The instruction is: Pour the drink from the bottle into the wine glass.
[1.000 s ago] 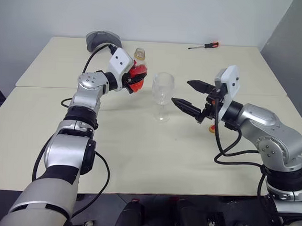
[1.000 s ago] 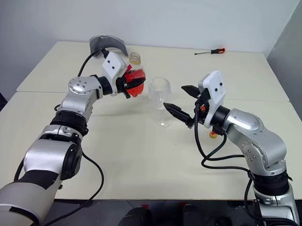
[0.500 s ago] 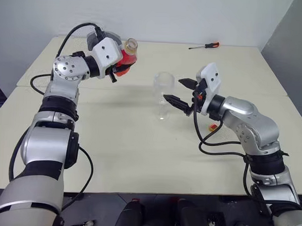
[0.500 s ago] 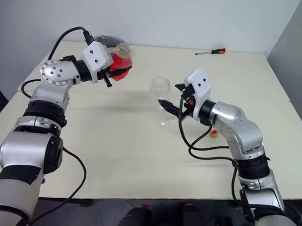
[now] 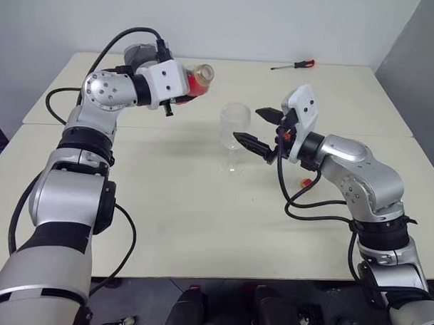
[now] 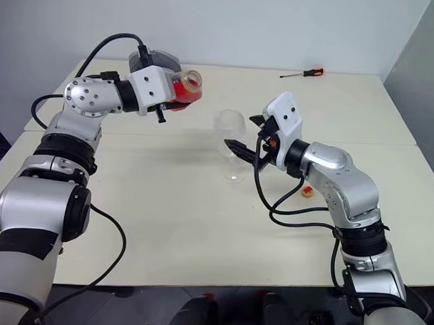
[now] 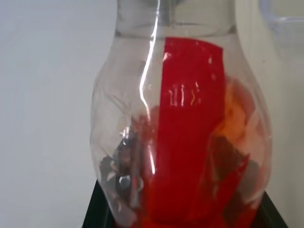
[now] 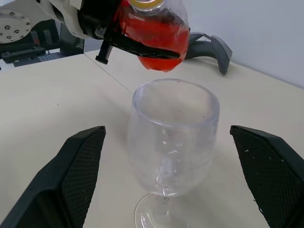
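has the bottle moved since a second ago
Yes. The bottle, gripped by the left pincer, has risen and tipped over, its open mouth now pointing to the right. Earlier it stood upright, level with the rim of the wine glass.

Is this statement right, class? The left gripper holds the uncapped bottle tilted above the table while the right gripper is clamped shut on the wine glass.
Not quite. The right gripper is open, its fingers apart on either side of the wine glass, as the right wrist view shows. The left gripper does hold the uncapped bottle tilted.
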Action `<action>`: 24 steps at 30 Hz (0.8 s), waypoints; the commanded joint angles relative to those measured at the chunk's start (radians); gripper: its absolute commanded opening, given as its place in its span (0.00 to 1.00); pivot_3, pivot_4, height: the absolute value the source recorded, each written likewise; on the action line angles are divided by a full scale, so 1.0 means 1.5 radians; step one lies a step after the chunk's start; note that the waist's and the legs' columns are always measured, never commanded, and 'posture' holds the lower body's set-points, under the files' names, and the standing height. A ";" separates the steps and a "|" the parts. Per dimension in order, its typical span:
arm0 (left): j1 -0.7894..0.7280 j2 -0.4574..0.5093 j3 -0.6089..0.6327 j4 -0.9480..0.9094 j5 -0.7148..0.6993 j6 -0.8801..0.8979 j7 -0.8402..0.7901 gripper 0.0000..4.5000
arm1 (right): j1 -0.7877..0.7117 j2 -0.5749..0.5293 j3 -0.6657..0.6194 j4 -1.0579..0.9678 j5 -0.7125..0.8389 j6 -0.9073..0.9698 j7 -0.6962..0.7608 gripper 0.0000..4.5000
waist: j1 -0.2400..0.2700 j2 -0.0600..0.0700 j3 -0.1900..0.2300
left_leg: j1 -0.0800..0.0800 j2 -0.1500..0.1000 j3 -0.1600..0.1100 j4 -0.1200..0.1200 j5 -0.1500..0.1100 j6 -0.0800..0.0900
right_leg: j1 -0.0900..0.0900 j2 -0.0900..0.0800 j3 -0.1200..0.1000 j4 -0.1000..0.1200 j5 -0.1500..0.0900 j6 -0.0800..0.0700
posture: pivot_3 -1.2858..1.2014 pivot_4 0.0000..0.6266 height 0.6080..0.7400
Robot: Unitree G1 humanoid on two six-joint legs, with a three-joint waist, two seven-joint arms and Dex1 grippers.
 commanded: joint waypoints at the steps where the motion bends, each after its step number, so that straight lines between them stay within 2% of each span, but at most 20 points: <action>1: -0.048 0.007 -0.007 0.001 0.013 -0.042 0.007 0.26 | 0.001 0.010 -0.047 -0.035 0.021 0.009 -0.018 1.00 | 0.000 0.000 0.000 | 0.000 0.000 0.000 0.000 0.000 0.000 | 0.000 0.000 0.000 0.000 0.000 0.000 | 0.52 0.24 1.00; 9: -0.074 0.011 -0.027 0.023 0.050 -0.076 0.022 0.26 | 0.025 0.042 -0.104 -0.072 0.067 -0.003 -0.030 1.00 | 0.000 0.000 0.000 | 0.000 0.000 0.001 0.000 0.000 0.000 | -0.001 0.000 0.000 0.001 0.000 0.000 | 0.52 0.24 1.00; 17: -0.099 0.008 -0.045 0.039 0.086 -0.084 0.055 0.26 | 0.053 0.068 -0.101 -0.106 0.072 -0.030 -0.033 1.00 | -0.001 0.000 0.000 | 0.000 0.000 0.001 0.000 0.000 0.000 | -0.001 0.000 0.000 0.002 0.000 0.000 | 0.52 0.24 1.00; 24: -0.113 0.006 -0.064 0.050 0.113 -0.088 0.077 0.26 | 0.060 0.097 -0.089 -0.086 0.045 -0.069 -0.050 1.00 | -0.002 0.000 0.000 | 0.000 0.000 0.001 0.000 0.000 0.000 | -0.001 0.000 0.000 0.002 0.000 0.000 | 0.52 0.24 1.00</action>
